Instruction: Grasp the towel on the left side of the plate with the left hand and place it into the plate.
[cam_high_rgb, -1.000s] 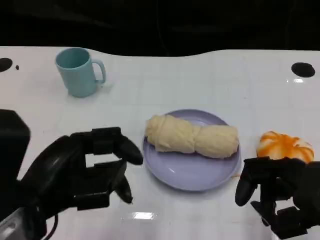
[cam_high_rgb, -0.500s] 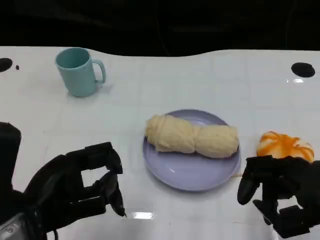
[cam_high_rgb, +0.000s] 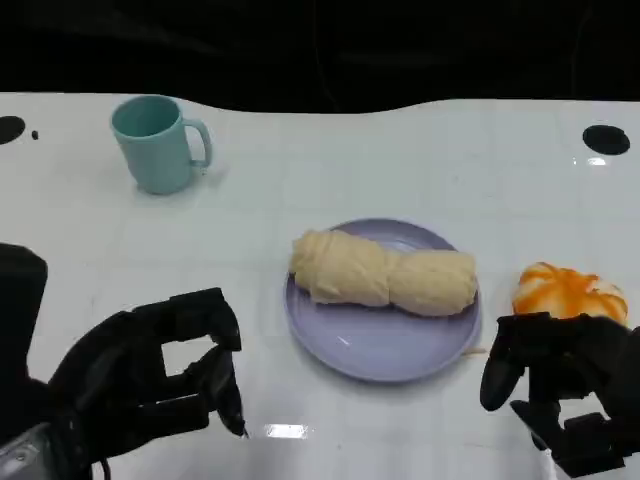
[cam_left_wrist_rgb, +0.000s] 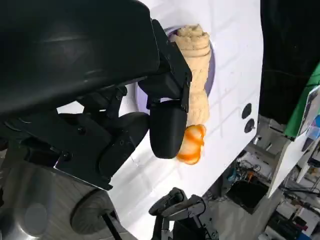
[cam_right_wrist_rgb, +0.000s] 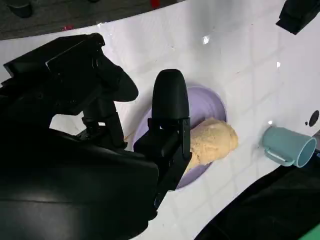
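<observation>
The towel (cam_high_rgb: 384, 271), a rolled cream bundle, lies across the lavender plate (cam_high_rgb: 380, 345) at the counter (cam_high_rgb: 420, 160) centre. The left hand (cam_high_rgb: 160, 375) sits near-left of the plate, fingers closed, holding nothing. The right hand (cam_high_rgb: 560, 385) is near-right, fingers closed and holding nothing.

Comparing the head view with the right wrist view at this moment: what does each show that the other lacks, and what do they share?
Head view alone: the orange-and-white object right of the plate, and the left hand, holding nothing. Right wrist view alone: dark floor beyond the table edge. Shared: the cream towel lying in the purple plate, the white table and the right hand.
</observation>
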